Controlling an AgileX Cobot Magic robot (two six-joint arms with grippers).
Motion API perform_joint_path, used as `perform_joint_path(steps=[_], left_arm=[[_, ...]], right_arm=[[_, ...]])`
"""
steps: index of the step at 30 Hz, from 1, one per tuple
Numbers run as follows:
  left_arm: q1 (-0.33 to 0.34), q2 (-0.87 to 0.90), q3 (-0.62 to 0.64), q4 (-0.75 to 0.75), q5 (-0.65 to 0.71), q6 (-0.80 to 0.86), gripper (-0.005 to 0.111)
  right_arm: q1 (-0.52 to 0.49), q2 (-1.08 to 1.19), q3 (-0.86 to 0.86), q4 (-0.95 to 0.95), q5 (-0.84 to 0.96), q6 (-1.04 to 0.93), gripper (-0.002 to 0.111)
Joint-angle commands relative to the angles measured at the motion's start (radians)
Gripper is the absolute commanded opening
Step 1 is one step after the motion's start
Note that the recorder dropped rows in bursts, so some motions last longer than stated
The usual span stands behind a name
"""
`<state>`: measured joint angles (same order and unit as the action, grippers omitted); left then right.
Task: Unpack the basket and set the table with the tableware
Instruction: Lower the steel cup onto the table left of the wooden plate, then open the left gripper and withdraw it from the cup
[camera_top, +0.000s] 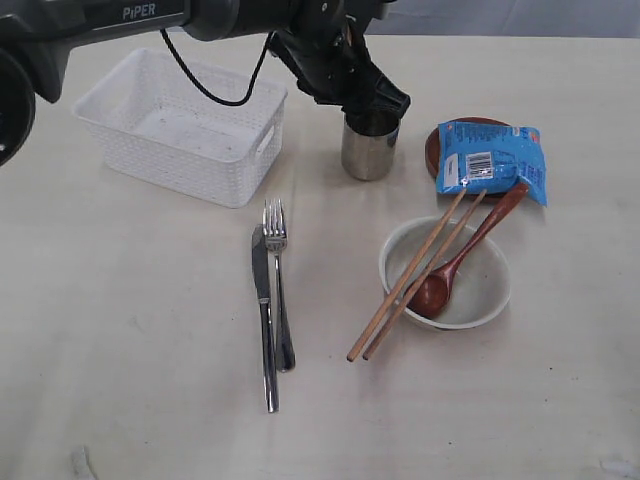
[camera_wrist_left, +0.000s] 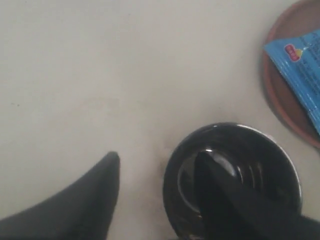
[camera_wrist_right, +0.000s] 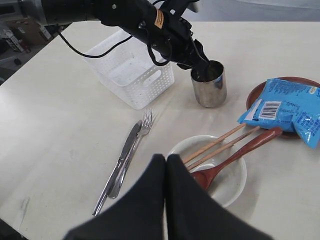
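Your left arm (camera_top: 110, 18) enters from the top left of the exterior view, crosses above the basket (camera_top: 180, 125) and pitches down onto the steel cup (camera_top: 365, 155). The left gripper (camera_wrist_left: 157, 161) straddles the cup's rim with its jaws apart. One finger (camera_wrist_left: 220, 200) is inside the cup and the other finger (camera_wrist_left: 85, 205) is outside. Bare table (camera_top: 130, 330) shows between the outer finger and the cup wall, so nothing is clamped. The cup stands upright on the table, between the basket and the small brown plate (camera_top: 432, 150).

Your right gripper (camera_wrist_right: 166, 159) hovers high above the table, well back from the bowl (camera_wrist_right: 235, 185). Its jaws are pressed together with nothing between them. The right arm itself is outside the exterior view.

The knife (camera_top: 264, 320) and fork (camera_top: 280, 290) lie side by side in front of the basket. Two chopsticks (camera_top: 408, 274) lean across the bowl's rim. The spoon (camera_top: 470, 250) has its head in the bowl and its handle runs toward the blue packet (camera_top: 490, 160).

Hard to make out:
- The packet covers most of the plate, so only an edge of the rim shows.
- In the exterior view the gripper hides the cup's mouth.
- In the left wrist view the cup's inside is dark and blurred, and the frame cuts off the plate and the finger bases.
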<state>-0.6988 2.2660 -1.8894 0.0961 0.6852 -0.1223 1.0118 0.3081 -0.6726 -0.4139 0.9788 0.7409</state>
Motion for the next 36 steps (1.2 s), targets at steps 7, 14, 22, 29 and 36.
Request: perform_joint_path(steps=[7,14,22,29,36], left_arm=[[0.034,-0.104,-0.002,0.035,0.08,-0.06,0.056],[0.1,-0.248,-0.002,0.036,0.145,-0.092,0.053],[0.131,-0.447,0.086,0.032,0.119,-0.079,0.001],[0.131,-0.697,0.334,0.032,-0.082,-0.074,0.0],[0.131,-1.012,0.618,0.032,-0.33,-0.074,0.0]], right_arm=[[0.005,0.012,0.001,-0.122,0.11,0.084,0.0],[0.017,0.057,0.0,-0.147,0.054,0.186,0.0],[0.082,0.265,0.0,-0.144,-0.113,0.254,0.0],[0.082,0.374,-0.002,-0.148,-0.438,0.272,0.0],[0.082,0.297,-0.083,-0.38,-0.413,0.344,0.0]])
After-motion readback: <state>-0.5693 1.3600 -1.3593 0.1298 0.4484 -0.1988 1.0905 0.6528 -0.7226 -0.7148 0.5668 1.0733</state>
